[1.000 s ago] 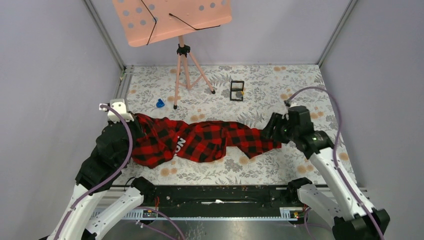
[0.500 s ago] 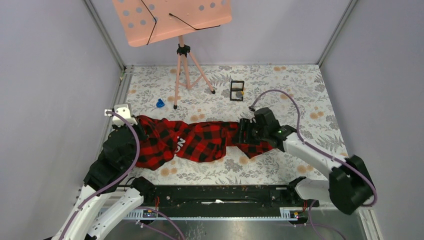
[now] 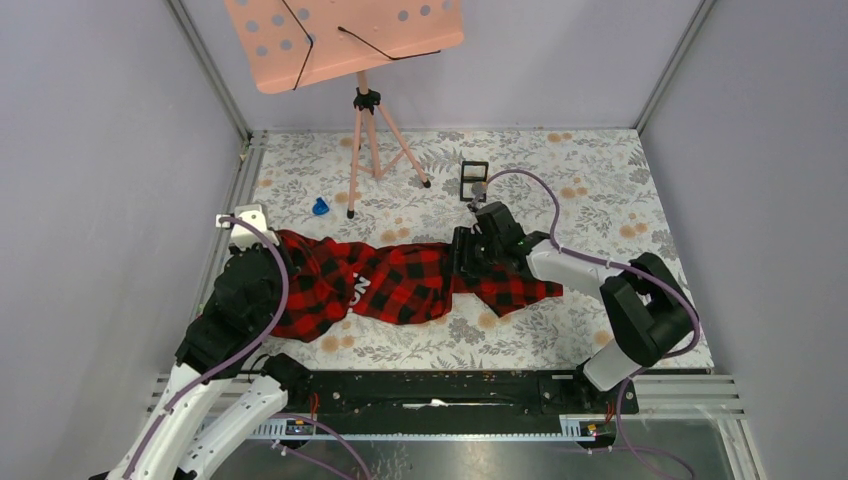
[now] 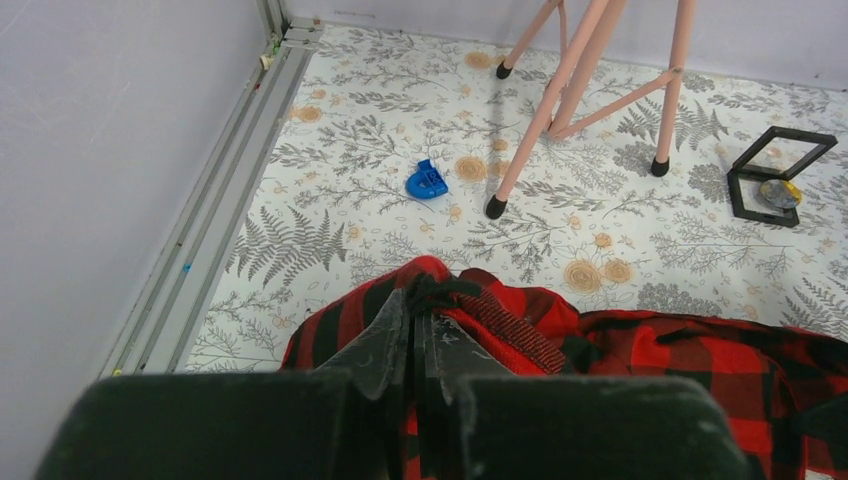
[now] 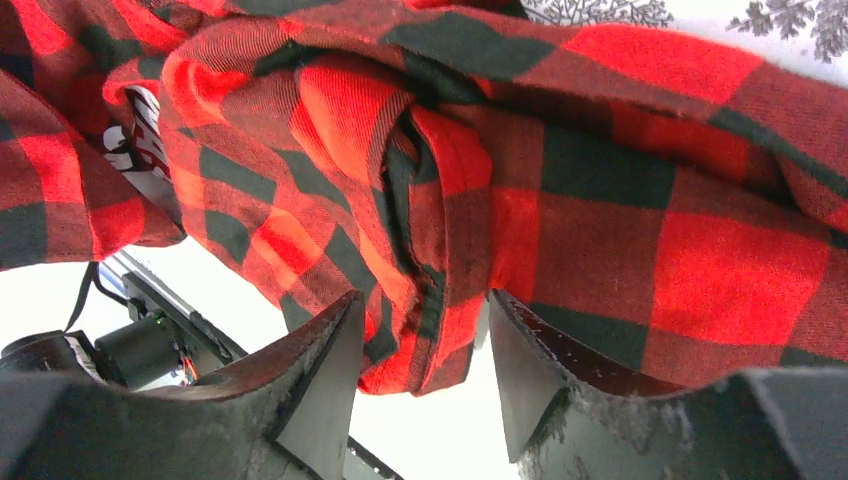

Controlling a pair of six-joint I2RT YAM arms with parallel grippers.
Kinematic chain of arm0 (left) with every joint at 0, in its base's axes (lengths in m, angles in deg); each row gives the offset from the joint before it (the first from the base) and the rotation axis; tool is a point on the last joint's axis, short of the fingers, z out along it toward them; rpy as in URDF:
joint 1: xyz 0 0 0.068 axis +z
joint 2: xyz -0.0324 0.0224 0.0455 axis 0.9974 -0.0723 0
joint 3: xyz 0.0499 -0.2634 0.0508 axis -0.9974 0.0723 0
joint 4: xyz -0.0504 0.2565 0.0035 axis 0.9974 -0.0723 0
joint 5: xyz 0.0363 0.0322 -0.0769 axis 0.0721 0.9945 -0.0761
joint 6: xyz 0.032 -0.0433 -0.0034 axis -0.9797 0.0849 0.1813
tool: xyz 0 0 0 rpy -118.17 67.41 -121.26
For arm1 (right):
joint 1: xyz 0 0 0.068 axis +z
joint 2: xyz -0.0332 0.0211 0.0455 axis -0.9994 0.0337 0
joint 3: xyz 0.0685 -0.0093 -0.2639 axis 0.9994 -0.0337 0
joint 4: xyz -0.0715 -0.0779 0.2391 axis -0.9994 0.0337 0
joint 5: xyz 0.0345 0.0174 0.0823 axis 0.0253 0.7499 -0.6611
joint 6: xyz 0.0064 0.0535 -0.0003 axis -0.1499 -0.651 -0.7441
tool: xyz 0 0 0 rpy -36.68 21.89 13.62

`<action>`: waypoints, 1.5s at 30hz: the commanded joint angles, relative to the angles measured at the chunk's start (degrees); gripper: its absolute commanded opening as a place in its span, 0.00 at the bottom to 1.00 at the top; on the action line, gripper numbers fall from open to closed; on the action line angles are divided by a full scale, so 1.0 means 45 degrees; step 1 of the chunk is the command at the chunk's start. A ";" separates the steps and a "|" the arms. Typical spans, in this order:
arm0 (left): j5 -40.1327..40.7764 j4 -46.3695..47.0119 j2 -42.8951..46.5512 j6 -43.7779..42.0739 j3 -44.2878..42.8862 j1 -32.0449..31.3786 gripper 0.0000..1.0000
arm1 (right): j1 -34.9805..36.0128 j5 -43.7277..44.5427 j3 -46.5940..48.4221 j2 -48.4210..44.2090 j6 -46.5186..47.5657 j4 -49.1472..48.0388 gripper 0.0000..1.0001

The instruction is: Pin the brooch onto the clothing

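Shirt (image 3: pixel 400 285) cloth is in both claws. The left gripper (image 4: pixel 420 300) has its two fingers pressed together on a raised pinch of red-and-black check at the shirt's far left end, with no gap visible between them. The right gripper (image 5: pixel 422 300) stands with its fingers (image 5: pixel 320 380) parted, and a thick rolled fold of the same cloth fills the space between them. From above, the right gripper (image 3: pixel 462 255) sits on the shirt a little right of its middle, and the left gripper (image 3: pixel 265 262) is at the left end.

The shirt lies bunched in a long strip running left to right across the floral table (image 3: pixel 600 200). Some of its white letters (image 3: pixel 362 290) show in a crease left of centre. Its right tail reaches past the right gripper, toward the near right.

The brooch (image 4: pixel 778 192) is apart from the shirt, on the far side. It is a small greyish disc lying in the lower half of the open black frame box (image 4: pixel 802 136). It has a yellow part.

A small blue object (image 4: pixel 427 183) lies on the table to the far left, just left of one foot of the pink music stand (image 3: pixel 345 35). The stand's tripod is at the far side, left of the frame box.
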 commanded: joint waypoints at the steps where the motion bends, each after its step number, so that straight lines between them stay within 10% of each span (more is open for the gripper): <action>1: -0.0306 0.0632 -0.0183 0.0104 -0.0007 0.0270 0.00 | 0.0121 0.0101 0.0858 0.0562 0.0211 -0.0249 0.55; 10: -0.0760 0.0661 -0.0468 -0.0024 0.0015 0.0758 0.00 | 0.0127 0.0301 0.1823 0.1674 0.0573 0.0588 0.50; 16: -0.0990 0.0829 -0.0434 0.0006 0.0015 0.1017 0.00 | 0.0080 0.0233 0.2984 0.1523 0.1149 0.2037 0.02; 28: -0.2931 0.0759 -0.2117 0.0826 -0.1381 0.1046 0.03 | -0.0353 0.1336 0.6806 -0.4654 0.2876 0.7628 0.00; 29: -0.3028 0.0694 -0.2359 0.0863 -0.1546 0.1050 0.09 | -0.0354 0.1318 0.7463 -0.4963 0.2955 0.8080 0.00; 33: -0.3262 -0.0235 -0.3382 0.0943 -0.2671 0.1051 0.92 | -0.0354 0.1298 0.9439 -0.5689 0.2844 0.9117 0.00; 45: -0.9267 0.1353 -0.0662 0.2640 -0.2181 0.0895 0.99 | 0.1417 0.2187 0.8582 -0.4903 0.0678 0.7201 0.00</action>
